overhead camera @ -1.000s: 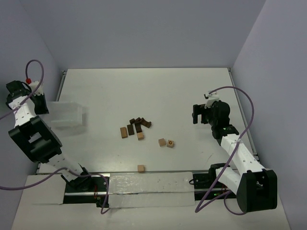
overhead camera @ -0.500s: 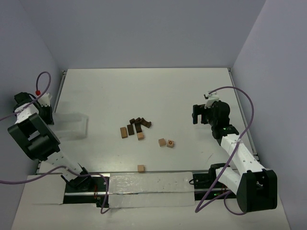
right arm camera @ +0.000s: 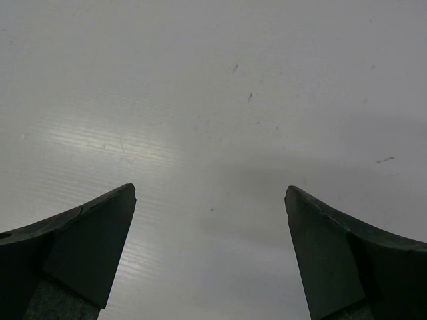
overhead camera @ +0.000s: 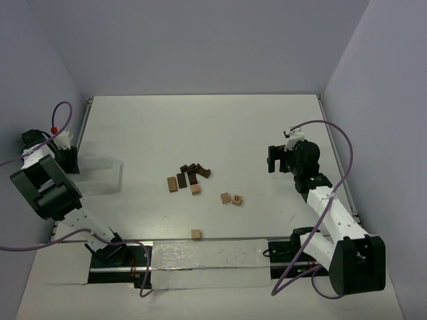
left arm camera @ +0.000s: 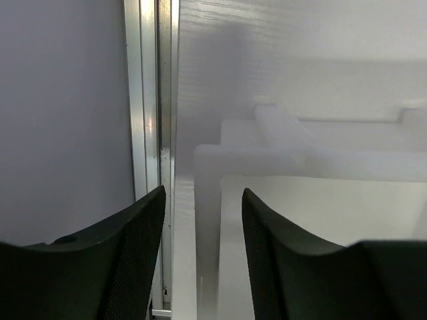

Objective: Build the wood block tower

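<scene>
The wooden blocks [overhead camera: 195,179] lie scattered around the middle of the tabletop [overhead camera: 200,127]. A huddle of dark brown blocks [overhead camera: 195,169] sits touching one another, though whether any rests on another is too small to tell. Just toward the near-left corner from them, a tan block [overhead camera: 172,184] and a dark block [overhead camera: 181,180] lie side by side, with a small tan cube [overhead camera: 195,189] close by. Just to the right of the middle lie two more, apart from the huddle: a plain tan piece [overhead camera: 225,198] and, just beside it, a marked block [overhead camera: 237,200]. A lone tan block [overhead camera: 196,234] sits close to the near edge.

A white tray [overhead camera: 97,172] rests at the left edge of the tabletop. The left tool [left arm camera: 203,193] is at the tray's left end. Its jaws stand apart, with the tray's rim in the gap between them and daylight on both sides, so nothing is pinched. A metal rail [left arm camera: 150,133] runs along the tabletop's edge beside it.

The right tool [right arm camera: 210,193] hangs over bare tabletop toward the right edge, well apart from the blocks. Its jaws are spread wide with nothing between them.
</scene>
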{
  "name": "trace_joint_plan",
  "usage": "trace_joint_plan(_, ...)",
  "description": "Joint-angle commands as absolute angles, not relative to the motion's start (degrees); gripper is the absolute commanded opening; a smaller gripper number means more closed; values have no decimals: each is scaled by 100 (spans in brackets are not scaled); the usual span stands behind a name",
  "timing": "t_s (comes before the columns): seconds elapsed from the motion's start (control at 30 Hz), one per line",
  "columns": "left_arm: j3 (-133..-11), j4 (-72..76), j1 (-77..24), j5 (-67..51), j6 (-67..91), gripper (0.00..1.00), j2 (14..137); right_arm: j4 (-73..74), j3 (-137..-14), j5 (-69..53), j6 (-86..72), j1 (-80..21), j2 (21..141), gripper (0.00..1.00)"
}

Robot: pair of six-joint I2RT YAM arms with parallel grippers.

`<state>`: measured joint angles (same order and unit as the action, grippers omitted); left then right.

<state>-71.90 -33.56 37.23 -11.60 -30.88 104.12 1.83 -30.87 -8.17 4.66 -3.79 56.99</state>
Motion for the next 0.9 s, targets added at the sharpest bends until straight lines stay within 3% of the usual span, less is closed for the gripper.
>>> trace_joint_plan(0.0, -7614, -3518, 3753, -1355, -3112, 63, 10140, 193, -3428, -878, 396, -333, 5670, 100)
trace_joint_plan(0.07, -7809, -3714, 3753, -1439, -3111, 65, 10009, 202, -3433, -889, 396, -334, 5655, 100)
trace_joint_plan(0.13, -8065, -3961, 3748, -1575, -3105, 80, 9921, 202, -3437, -910, 394, -334, 5657, 100)
trace_joint_plan(0.2, -8430, -4276, 3723, -1721, -3067, 81, 9771, 202, -3438, -934, 385, -334, 5643, 100)
trace_joint_plan(0.37, -9108, -4768, 3457, -1840, -2987, 83, 9414, 208, -3433, -992, 378, -334, 5612, 100)
trace_joint_plan(0.6, -8772, -4564, 1899, -1249, -3066, 84, 8371, 202, -3428, -1046, 379, -334, 5573, 100)
trace_joint_plan(0.87, -7597, -5112, -163, -2739, -5299, 78, 7623, 202, -3422, -1099, 422, -334, 5643, 100)
